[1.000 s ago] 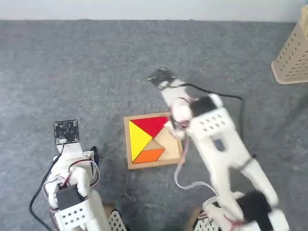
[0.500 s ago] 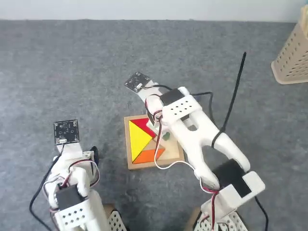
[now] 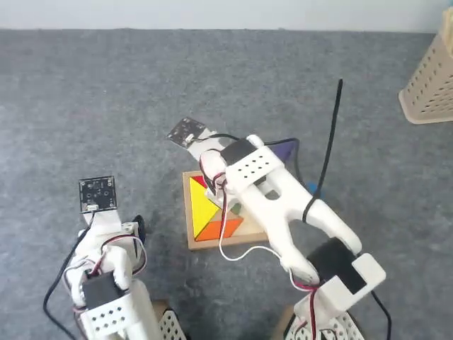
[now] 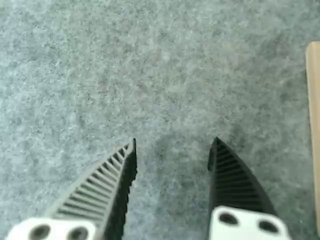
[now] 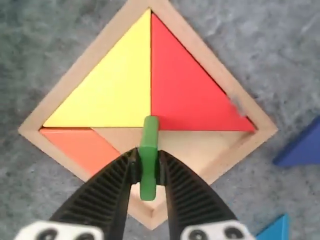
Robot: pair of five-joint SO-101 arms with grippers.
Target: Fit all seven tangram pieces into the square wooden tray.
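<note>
**Edgewise over the gap: green piece (image 5: 148, 132) clamped above the wooden tray (image 5: 260, 131)**

From the high view, the right arm (image 3: 262, 180) is seen stretched over the tray, which lies on the grey carpet (image 3: 106, 106) between the two arms; the yellow triangle (image 3: 202, 209), the red triangle (image 3: 198, 183) and the orange piece (image 3: 216, 228) are seated along the side nearer the left arm (image 3: 106, 276); a purple piece (image 3: 287, 150) and a light blue piece (image 3: 313, 189) lie on the carpet just beyond the right arm; the left arm is held well apart from the tray.

From the left wrist view, the left gripper (image 4: 174, 144) is shown with its fingers spread and nothing between them, over bare carpet; only a strip of the tray's rim is caught off to one side.

From the right wrist view, the right gripper (image 5: 147, 155) is seen closed on the green piece, which is held on edge; its long axis runs straight out from the fingers toward the seam where yellow and red meet; bare tray floor lies directly beneath it, between the orange piece and the far rim. The coming move is judged to turn on this: the piece must be tipped flat into that recess, and the right arm is the nearer.
</note>
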